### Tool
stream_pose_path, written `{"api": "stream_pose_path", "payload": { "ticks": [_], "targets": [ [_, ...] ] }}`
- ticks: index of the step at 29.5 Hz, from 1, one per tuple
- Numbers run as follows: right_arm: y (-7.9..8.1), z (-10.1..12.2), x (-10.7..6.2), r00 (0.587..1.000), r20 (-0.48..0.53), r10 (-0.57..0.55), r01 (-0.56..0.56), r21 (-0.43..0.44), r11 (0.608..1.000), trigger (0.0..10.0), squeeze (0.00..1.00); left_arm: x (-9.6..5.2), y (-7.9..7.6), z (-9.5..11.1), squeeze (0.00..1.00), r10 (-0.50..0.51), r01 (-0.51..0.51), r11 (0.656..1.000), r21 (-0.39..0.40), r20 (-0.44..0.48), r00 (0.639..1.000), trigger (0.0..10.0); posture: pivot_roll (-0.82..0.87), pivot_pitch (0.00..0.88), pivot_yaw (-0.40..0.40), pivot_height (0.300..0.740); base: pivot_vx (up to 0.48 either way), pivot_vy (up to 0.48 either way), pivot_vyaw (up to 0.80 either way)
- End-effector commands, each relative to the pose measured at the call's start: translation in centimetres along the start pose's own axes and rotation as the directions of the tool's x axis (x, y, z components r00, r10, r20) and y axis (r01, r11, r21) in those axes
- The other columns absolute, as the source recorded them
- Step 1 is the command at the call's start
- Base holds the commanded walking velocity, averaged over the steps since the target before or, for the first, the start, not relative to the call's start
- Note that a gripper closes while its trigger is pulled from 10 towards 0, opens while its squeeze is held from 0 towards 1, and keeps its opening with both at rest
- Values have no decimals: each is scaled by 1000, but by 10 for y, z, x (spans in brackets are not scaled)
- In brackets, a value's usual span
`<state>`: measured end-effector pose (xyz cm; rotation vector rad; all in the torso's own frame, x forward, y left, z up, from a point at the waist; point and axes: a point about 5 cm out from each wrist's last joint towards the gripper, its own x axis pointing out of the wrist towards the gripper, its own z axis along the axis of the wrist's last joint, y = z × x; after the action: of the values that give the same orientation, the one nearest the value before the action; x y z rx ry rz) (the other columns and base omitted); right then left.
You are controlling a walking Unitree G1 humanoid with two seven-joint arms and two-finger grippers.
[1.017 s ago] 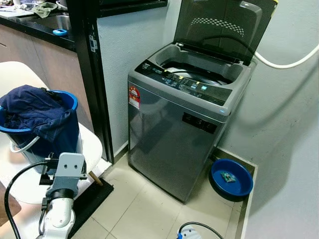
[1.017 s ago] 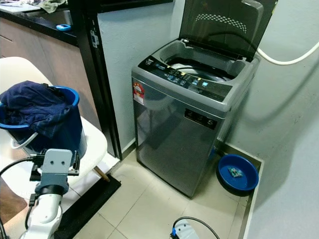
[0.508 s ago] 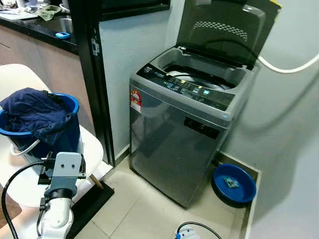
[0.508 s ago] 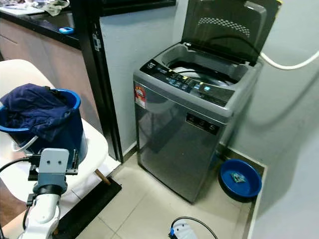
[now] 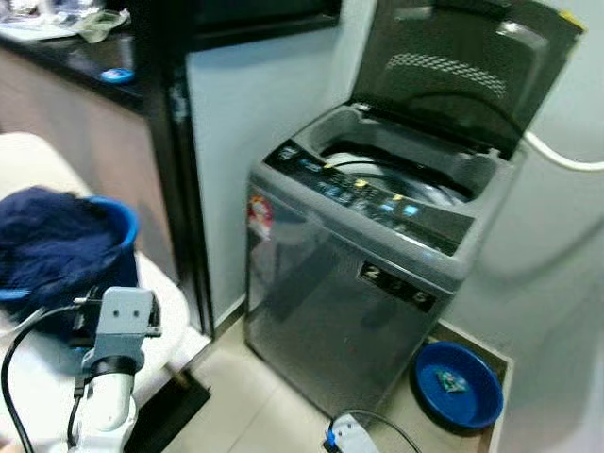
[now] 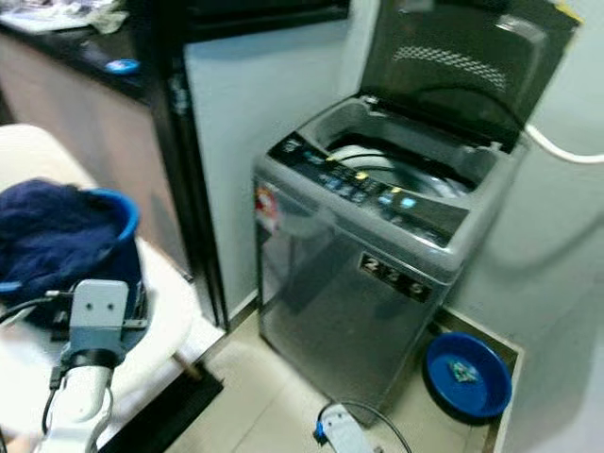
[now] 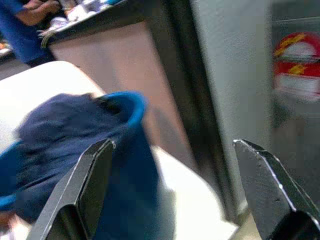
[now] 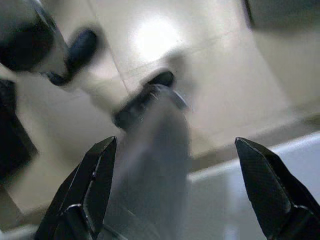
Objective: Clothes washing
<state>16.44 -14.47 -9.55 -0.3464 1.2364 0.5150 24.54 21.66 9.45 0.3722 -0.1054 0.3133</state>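
A grey top-loading washing machine (image 5: 349,283) stands against the wall with its dark lid (image 5: 462,66) raised and the drum (image 5: 396,175) open. At the left, a blue bucket (image 6: 118,222) heaped with dark navy clothes (image 5: 47,236) sits on a white chair (image 5: 165,302). My left arm's wrist (image 5: 123,321) hangs just in front of the bucket. In the left wrist view my left gripper (image 7: 172,143) is open and empty, facing the clothes (image 7: 55,130) and the bucket rim (image 7: 127,102). My right gripper (image 8: 175,141) is open and empty above the tiled floor.
A blue basin (image 5: 459,385) lies on the floor right of the washer. My white right arm with a cable (image 5: 347,436) is above the tiles in front. A black door frame (image 5: 175,160), a kitchen counter (image 5: 85,66) and a white hose (image 5: 566,156) border the space. A person in blue (image 7: 20,25) stands at the counter.
The whole picture has shifted and blurred, so the camera has moved; the washer looks nearer. My left wrist has moved too, still before the bucket.
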Motion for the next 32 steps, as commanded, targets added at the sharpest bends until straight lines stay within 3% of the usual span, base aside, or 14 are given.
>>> {"api": "stream_pose_path", "payload": {
  "ticks": [1,6,14,32],
  "targets": [
    [-2,7,-1,1000,16,-10,11,-6,1000,10000,0,-2,1,-3,0,-4,4,1000,7,-10,1000,10000,290,0,-112,740,360,0,0],
    [-3,7,-1,1000,20,-9,10,-33,999,10000,0,-2,-1,-4,0,-4,4,1000,0,-19,1000,10000,290,0,-112,740,64,0,0],
    [-9,3,-2,1000,15,-20,21,-44,999,10000,0,-3,-6,-6,0,-9,9,1000,-8,-38,999,10000,293,0,-115,740,0,0,777],
    [-7,5,-2,1000,13,-20,21,-25,999,10000,0,-5,-13,-9,0,-32,31,999,-6,-56,998,10000,298,0,-120,740,0,78,0]
  ]
}}
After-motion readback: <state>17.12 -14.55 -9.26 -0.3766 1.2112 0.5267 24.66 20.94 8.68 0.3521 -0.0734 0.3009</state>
